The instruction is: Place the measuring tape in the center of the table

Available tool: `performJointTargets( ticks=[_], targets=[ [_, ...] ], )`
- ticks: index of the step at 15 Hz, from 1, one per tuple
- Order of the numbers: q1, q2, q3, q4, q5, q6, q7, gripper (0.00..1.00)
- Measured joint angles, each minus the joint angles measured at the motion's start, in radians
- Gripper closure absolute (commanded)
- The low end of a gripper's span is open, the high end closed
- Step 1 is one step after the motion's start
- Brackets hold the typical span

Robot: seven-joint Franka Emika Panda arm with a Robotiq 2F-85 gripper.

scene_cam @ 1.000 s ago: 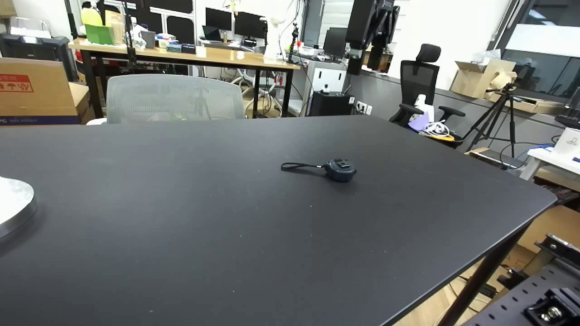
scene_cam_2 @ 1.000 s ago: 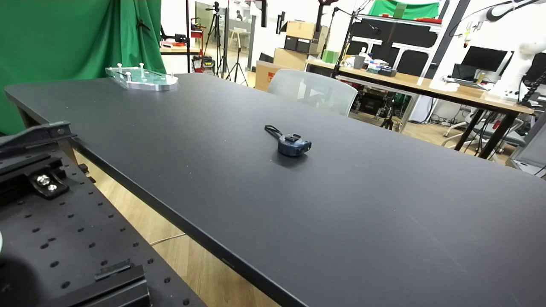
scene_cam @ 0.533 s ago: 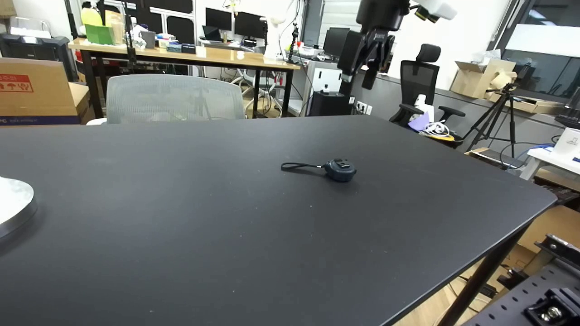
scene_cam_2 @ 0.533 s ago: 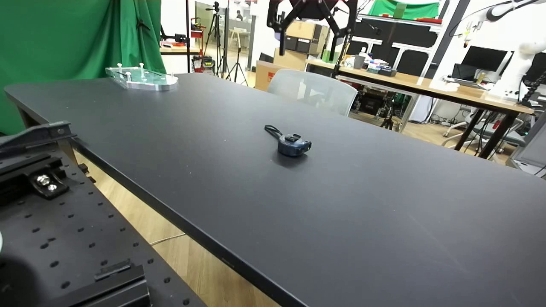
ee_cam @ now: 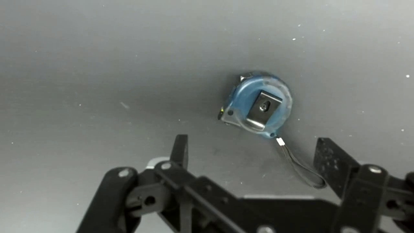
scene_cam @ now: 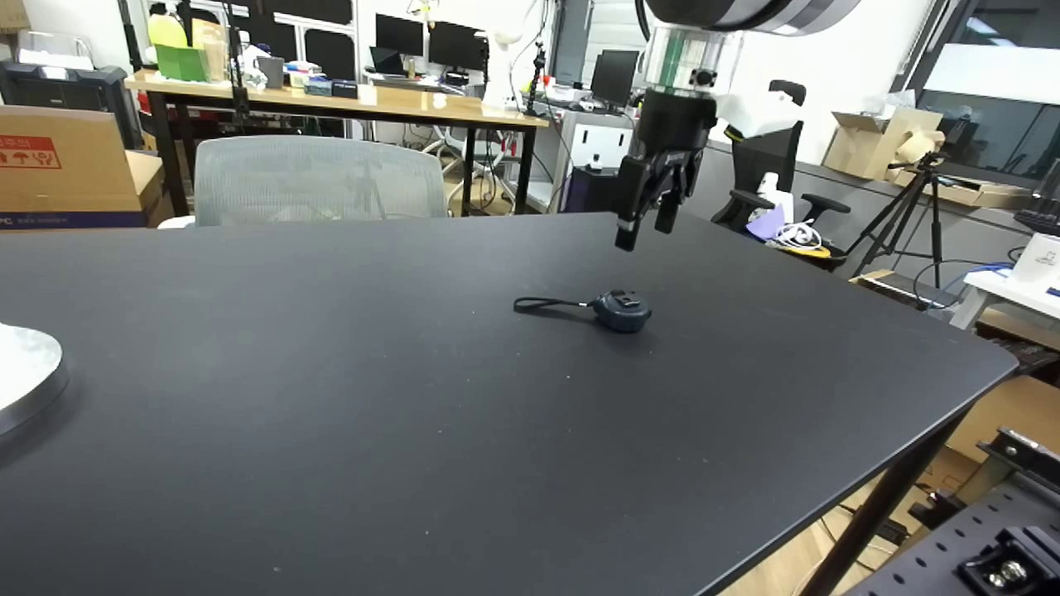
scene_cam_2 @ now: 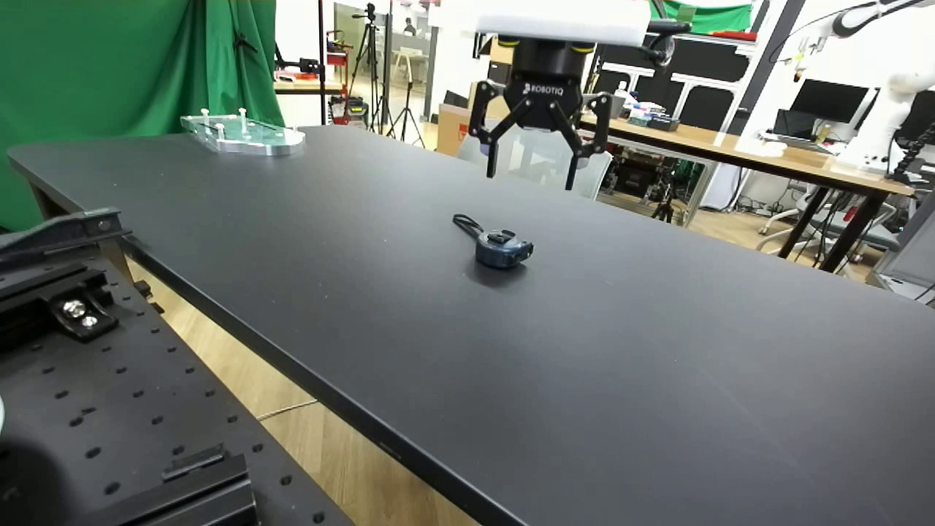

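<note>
The measuring tape is a small dark blue round case with a black wrist strap. It lies flat on the black table (scene_cam: 331, 397) in both exterior views (scene_cam: 621, 311) (scene_cam_2: 502, 250). In the wrist view the tape (ee_cam: 247, 97) shows its metal clip facing up, ahead of the fingertips, with its strap running toward the right finger (ee_cam: 333, 163). My gripper (scene_cam_2: 530, 181) is open and empty, pointing down, above the table and apart from the tape. It also shows in an exterior view (scene_cam: 646, 232), above and behind the tape, and in the wrist view (ee_cam: 252, 139).
A clear plate with white pegs (scene_cam_2: 248, 139) stands at the table's far end. A white plate (scene_cam: 29, 372) shows at the left edge of an exterior view. A mesh chair (scene_cam: 319, 178) stands behind the table. A perforated mounting plate (scene_cam_2: 146, 394) is beside the table's edge.
My gripper has come down from the top of both exterior views and is now lower, closer to the table and the tape, still open. The tape has not moved.
</note>
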Motion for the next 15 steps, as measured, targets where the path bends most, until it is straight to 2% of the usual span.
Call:
performJointTargets(
  ticks=[7, 15],
  targets=[
    [-0.005, 0.134, 0.004, 0.044, -0.083, 0.029, 0.052, 0.00],
    [0.010, 0.177, 0.011, 0.046, -0.148, 0.029, 0.078, 0.00]
  ],
)
